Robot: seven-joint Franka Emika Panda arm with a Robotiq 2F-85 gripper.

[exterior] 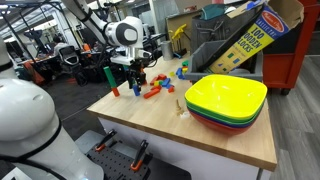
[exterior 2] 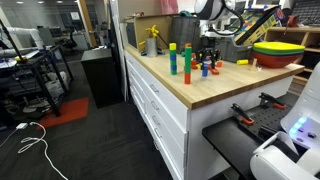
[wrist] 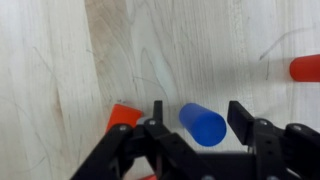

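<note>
Looks like a robotics lab or workshop: wooden workbench point(exterior 2: 232, 80) with white drawers point(exterior 2: 160, 112), red tool cabinet point(exterior: 287, 55), loose cables point(exterior 2: 35, 140) across the floor.

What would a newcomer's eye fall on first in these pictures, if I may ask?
Probably the stack of bright bowls, yellow on top, at one end of the wooden table. Next, the gripper over scattered coloured blocks; in the wrist view a blue cylinder stands between its jaws.

short blue cylinder block point(wrist: 203, 124), standing upright on the pale wooden tabletop point(wrist: 200, 50)
</note>
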